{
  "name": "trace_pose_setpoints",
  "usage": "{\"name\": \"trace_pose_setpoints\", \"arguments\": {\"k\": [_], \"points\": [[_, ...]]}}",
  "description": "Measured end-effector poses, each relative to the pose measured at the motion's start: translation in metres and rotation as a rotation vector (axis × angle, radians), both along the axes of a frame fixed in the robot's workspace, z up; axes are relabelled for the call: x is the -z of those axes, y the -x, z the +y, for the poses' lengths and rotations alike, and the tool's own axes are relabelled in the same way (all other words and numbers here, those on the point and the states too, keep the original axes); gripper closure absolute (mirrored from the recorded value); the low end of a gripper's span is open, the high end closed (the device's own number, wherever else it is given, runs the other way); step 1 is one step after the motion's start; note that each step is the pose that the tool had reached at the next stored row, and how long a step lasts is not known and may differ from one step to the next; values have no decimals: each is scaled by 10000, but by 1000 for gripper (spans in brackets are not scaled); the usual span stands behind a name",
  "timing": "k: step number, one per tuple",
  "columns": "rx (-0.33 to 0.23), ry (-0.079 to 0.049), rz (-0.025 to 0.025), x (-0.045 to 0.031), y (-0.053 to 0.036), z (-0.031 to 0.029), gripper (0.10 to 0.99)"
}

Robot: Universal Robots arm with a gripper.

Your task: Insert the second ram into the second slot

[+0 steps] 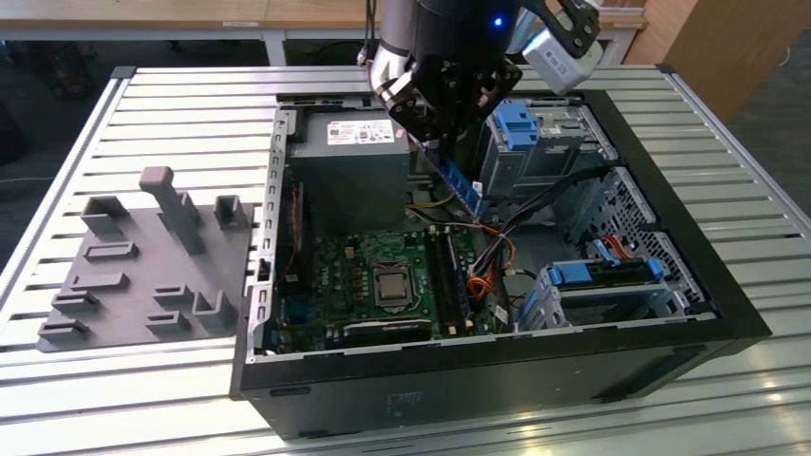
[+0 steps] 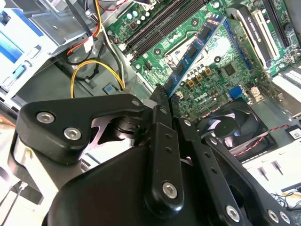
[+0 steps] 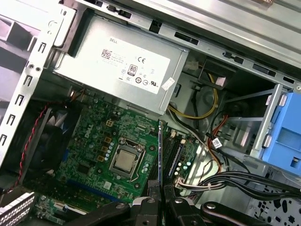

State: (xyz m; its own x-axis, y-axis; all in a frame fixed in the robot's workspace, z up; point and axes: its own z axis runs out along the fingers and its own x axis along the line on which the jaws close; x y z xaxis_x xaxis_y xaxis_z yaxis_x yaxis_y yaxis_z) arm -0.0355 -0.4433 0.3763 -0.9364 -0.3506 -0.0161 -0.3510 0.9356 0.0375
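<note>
My gripper [image 1: 438, 133] hangs over the open computer case [image 1: 507, 370], shut on the second ram [image 1: 459, 185], a thin blue circuit-board stick that points down toward the motherboard [image 1: 342, 275]. In the second wrist view the ram [image 2: 197, 52] juts out from between the black fingers [image 2: 160, 122], small dark chips along it. The first wrist view shows it edge-on [image 3: 160, 150], held in the air above the board, just beside the dark parallel ram slots [image 3: 176, 153]. Those slots [image 1: 450, 275] run along the board to the right of the processor socket [image 1: 389, 285].
A grey power supply [image 1: 348, 171] fills the case's back left. Light-blue drive-bay clips [image 1: 519, 119] [image 1: 609, 275] and bundled cables [image 1: 533, 204] crowd the exterior view's right. A grey fixture tray [image 1: 140, 266] lies left of the case on the slatted table. A fan [image 2: 230, 125] sits by the board.
</note>
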Motion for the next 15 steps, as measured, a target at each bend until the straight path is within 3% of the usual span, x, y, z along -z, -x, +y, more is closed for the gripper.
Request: {"name": "trace_pose_setpoints", "arguments": {"k": [15], "points": [[229, 1, 0, 5, 0, 0, 949]]}}
